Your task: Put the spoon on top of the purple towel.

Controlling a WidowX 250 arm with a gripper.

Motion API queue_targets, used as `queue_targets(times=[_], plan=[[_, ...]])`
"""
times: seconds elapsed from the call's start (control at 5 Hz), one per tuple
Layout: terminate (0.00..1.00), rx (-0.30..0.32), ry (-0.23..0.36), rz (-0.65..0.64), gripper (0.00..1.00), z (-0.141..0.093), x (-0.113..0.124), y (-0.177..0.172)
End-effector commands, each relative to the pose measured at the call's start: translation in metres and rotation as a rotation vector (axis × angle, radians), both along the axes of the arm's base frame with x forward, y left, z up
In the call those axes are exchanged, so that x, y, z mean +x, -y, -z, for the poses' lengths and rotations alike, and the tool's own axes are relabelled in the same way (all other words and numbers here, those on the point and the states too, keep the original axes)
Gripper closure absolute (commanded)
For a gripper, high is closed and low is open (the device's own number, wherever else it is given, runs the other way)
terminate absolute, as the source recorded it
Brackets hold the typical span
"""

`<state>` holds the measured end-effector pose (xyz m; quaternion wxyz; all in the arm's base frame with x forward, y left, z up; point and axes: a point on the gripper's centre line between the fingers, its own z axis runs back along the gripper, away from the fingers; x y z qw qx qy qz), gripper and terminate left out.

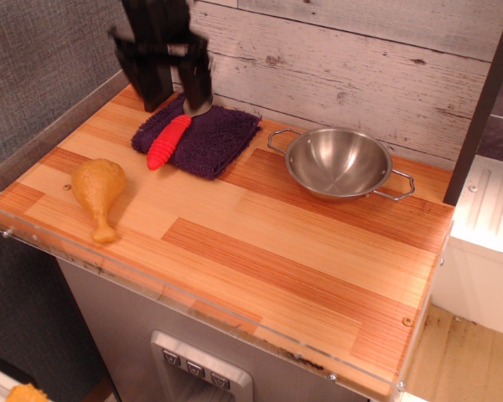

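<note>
Spoon point(168, 141), one: thick ribbed bright red plastic handle, lying diagonally across the left part of the purple towel point(203, 136), handle end reaching past the towel's front-left edge toward the bench point(260, 243); the metal bowl end points to the rear and is largely hidden behind the claw. Purple towel, one: dark, fuzzy cloth square, flat on the bench near the back wall. Claw point(174, 84), black, blurred, above the rear of the towel with its two fingers spread apart and nothing between them; clear of the red handle. Steel bowl point(339, 163), two-handled, shiny, just right of the towel. Toy chicken drumstick point(99, 194), yellow-brown, front left of the bench, apart from the towel.
</note>
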<state>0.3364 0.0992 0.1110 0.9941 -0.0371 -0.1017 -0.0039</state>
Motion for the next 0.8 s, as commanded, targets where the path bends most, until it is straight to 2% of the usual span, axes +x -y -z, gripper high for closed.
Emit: queue_targets(times=[0.0,0.2,0.4,0.6], plan=[[0.00,0.050,0.029,0.024,0.00,-0.0327,-0.0285,0.0300],[0.00,0.007,0.024,0.095,0.00,-0.0291,-0.0275,0.0374],[0.00,0.007,0.024,0.095,0.00,-0.0291,-0.0275,0.0374],[1.00,0.007,0.024,0.095,0.00,-0.0291,-0.0275,0.0374]])
